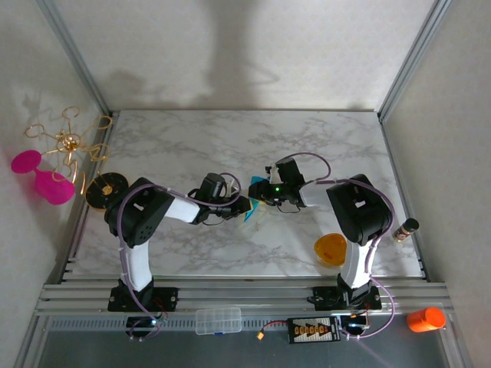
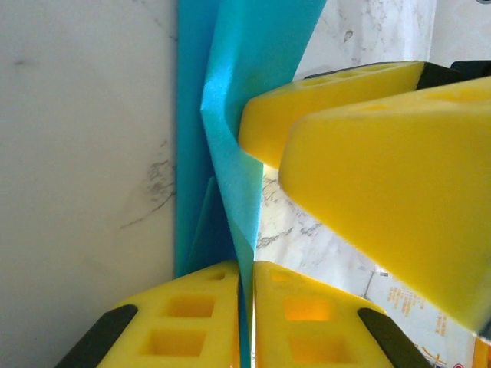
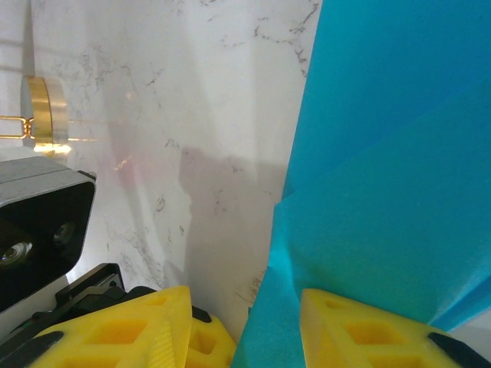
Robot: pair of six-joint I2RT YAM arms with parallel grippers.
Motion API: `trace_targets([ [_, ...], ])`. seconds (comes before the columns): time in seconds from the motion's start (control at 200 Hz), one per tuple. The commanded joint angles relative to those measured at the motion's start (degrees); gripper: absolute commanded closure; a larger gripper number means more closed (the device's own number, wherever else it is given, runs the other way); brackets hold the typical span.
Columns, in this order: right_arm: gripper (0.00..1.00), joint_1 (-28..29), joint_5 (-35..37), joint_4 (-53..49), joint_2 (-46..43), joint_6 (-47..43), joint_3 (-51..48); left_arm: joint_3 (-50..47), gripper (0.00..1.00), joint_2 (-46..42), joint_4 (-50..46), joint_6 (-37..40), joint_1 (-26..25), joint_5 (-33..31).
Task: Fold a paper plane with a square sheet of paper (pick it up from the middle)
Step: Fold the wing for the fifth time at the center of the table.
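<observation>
The sheet of paper point(image 2: 230, 92) is thin, plain teal-blue and matte, and it's no flat square now. We can see a couple of sharp creases, with layers lapping over each other so it stands up on edge off the white, grey-veined marble desk point(image 1: 322, 153). From the top camera it's around the middle of the desk, right where the two arms meet nose to nose. All the fingers are blocky yellow foam-looking wedges with square pockets moulded in. On the left gripper point(image 2: 245, 280) the jaws are pressed together, pinching the paper's lower edge in the slit between the pads. The right gripper point(image 3: 245, 295) comes at the same fold from the opposite side with its jaws spread partway. The paper runs up between them and lies against one finger point(image 3: 360, 333), and there's a strip of bare marble between it and the other finger. In the left wrist view, one of those right fingertips is right up against the creased edge. A small orange bowl point(image 1: 331, 249) sits well off by the right arm's base.
</observation>
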Motion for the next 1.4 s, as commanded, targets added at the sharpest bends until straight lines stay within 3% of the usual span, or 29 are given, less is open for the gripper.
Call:
trace_targets([
  [0.0,0.57,0.2,3.4,-4.6,2.6,-1.4,0.1,-2.1,0.88,-1.0,-8.0,1.2,0.7,-2.3],
  [0.441,0.58,0.3,3.4,-5.8,3.3,-1.2,0.8,-1.3,0.88,-0.4,-9.9,1.8,0.3,-2.0],
  [0.771,0.60,0.3,3.6,-7.0,3.3,-1.5,1.5,-0.7,0.83,-9.4,-18.2,4.8,0.7,-7.4],
  [1.006,0.60,0.2,3.9,-8.1,3.3,-1.8,1.8,-0.7,0.86,-12.7,-12.7,2.2,0.2,-5.7],
  [1.397,0.64,0.3,3.6,-8.3,3.8,-1.4,2.1,2.8,0.89,-7.3,-8.6,0.4,-3.5,-3.5],
])
